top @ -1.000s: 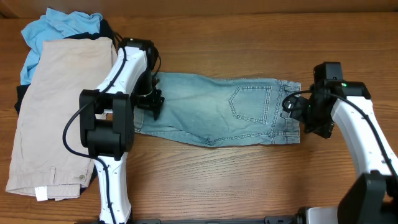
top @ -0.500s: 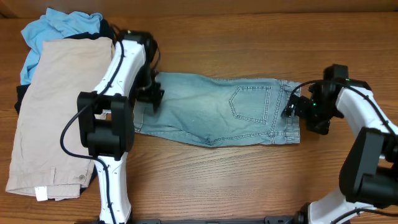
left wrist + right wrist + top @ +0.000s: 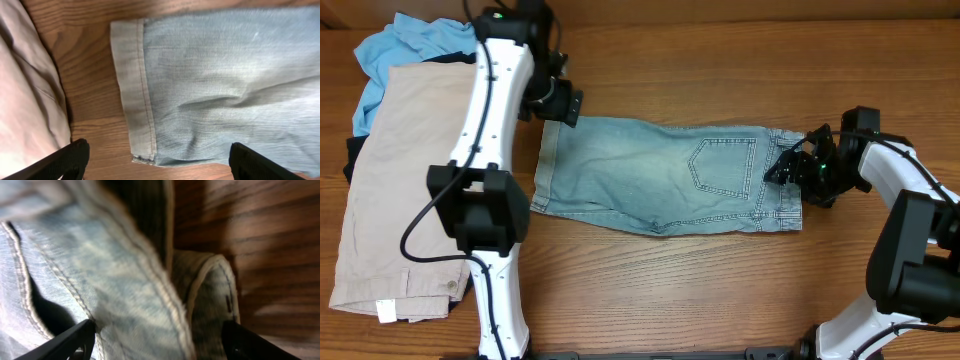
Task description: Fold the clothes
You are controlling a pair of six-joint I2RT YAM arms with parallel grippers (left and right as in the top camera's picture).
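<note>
Four garments on one tabletop (image 3: 720, 290). Piled at left: one sky-blue top (image 3: 410, 42), one black garment (image 3: 352, 158), one pair of beige shorts (image 3: 405, 180). Left jaws spread wide above the hem of one pair of denim shorts (image 3: 660, 180), flat mid-tabletop. Right jaws spread too, at the waistband (image 3: 165, 295).

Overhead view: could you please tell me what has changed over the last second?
The left gripper lifted off the hem of the denim shorts and drew back toward the far side, jaws open. The right gripper edged in over the waistband, also open. The denim shorts and the beige shorts stayed put.
</note>
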